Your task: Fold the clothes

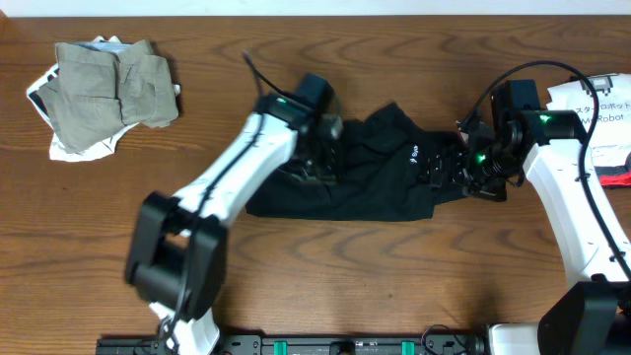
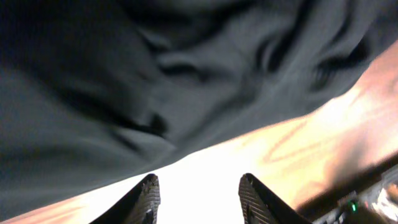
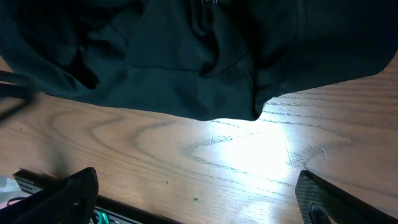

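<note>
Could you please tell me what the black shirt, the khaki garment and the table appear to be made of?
Black shirt: soft matte fabric, probably cotton knit; loose wrinkles.
Khaki garment: matte cloth, likely woven; flat folds with seams.
Table: wood or wood-look laminate, semi-gloss; grain lines and glare.

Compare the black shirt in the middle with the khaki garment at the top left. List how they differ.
Colour: the black shirt is dark with a small white mark; the khaki garment is grey-tan. Pose: the black shirt sprawls rumpled; the khaki garment is a compact bundle. Support: the black shirt lies on the bare table; the khaki garment rests on a white printed piece. Both are soft fabric.
</note>
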`<move>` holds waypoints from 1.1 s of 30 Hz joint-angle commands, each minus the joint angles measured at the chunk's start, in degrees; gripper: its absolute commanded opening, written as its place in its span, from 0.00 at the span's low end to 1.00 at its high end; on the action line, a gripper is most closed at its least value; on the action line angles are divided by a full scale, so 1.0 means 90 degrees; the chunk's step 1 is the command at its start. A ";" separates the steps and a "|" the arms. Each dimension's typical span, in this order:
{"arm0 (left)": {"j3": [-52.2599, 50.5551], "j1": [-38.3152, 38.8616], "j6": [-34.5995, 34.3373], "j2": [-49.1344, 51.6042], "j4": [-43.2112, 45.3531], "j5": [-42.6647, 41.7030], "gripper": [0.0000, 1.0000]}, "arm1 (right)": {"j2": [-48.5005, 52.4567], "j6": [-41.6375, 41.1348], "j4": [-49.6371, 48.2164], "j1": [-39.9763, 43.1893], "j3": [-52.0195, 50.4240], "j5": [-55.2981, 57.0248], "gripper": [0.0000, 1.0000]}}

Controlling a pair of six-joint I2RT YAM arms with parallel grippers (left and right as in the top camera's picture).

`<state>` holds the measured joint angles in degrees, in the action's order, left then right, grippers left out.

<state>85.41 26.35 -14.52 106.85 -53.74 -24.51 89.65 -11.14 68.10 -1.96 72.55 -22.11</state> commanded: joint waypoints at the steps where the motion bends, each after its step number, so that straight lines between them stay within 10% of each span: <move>1: 0.0219 -0.0442 0.0036 -0.0430 0.0112 0.0753 0.45 | 0.0039 -0.0068 0.0002 -0.0041 -0.0017 -0.0044 0.99; 11: 0.0214 -0.1426 -0.0112 0.0007 0.0678 0.0515 0.60 | 0.0039 -0.0068 0.0002 -0.0041 -0.0017 -0.0044 0.99; 33: 0.0216 -0.1450 -0.0498 0.1404 0.1600 -0.1115 0.61 | 0.0039 -0.0068 0.0002 -0.0041 -0.0017 -0.0044 0.99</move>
<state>86.54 13.32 -18.28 118.96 -39.40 -32.75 89.65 -11.14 68.10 -1.96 72.55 -22.11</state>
